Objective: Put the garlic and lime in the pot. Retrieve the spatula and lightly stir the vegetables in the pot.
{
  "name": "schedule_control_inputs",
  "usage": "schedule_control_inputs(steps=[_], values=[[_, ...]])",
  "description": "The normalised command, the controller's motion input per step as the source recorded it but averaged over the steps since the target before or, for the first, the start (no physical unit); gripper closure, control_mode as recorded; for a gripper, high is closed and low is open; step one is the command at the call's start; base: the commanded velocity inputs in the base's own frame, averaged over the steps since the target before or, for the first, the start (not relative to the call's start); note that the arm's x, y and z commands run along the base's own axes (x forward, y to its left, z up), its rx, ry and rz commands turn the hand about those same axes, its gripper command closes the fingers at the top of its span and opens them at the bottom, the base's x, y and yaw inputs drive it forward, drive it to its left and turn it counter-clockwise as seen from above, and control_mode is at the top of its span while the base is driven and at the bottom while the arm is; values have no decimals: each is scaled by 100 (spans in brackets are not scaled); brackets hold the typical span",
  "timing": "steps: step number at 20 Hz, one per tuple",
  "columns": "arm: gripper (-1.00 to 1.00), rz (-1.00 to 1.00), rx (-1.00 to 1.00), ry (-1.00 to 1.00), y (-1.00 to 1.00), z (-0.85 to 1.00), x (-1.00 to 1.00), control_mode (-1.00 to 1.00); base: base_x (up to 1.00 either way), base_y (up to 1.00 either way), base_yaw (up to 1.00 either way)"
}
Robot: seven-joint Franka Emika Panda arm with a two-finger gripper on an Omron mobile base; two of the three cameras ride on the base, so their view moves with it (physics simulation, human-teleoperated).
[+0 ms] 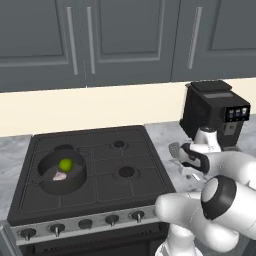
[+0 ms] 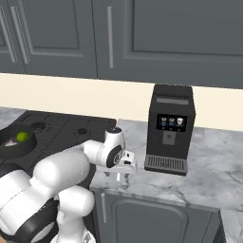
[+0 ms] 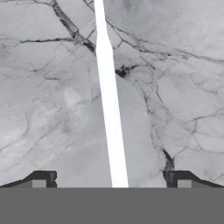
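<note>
White spatula (image 3: 110, 113) handle lies on the marble counter (image 3: 52, 109) between the gripper's (image 3: 111, 179) spread, empty fingers. Just past the hand stands a black coffee machine (image 2: 170, 128). Far off on the stove (image 1: 115, 165), the pot (image 1: 62, 172) holds lime (image 1: 65, 164) and garlic (image 1: 60, 175).

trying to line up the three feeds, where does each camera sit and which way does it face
Left base view: behind the arm's left, facing the stove and pot; arm lower right.
Right base view: behind its right, facing the coffee machine; arm lower left.
Hand view: on the hand, facing the counter; spatula handle between open fingertips.
Base views share pot, lime, machine.
</note>
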Motion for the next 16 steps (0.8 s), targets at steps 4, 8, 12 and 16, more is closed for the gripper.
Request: schedule_control_inputs(steps=[4,8,12,16], values=[[-100,2,0,0,0,-26,11,-100,0,0,0],[-100,2,1,3,0,-8,0,-100,0,0,0],[-100,2,0,0,0,-20,0,-100,0,0,0],[-100,2,0,0,0,-24,0,-100,0,0,0]])
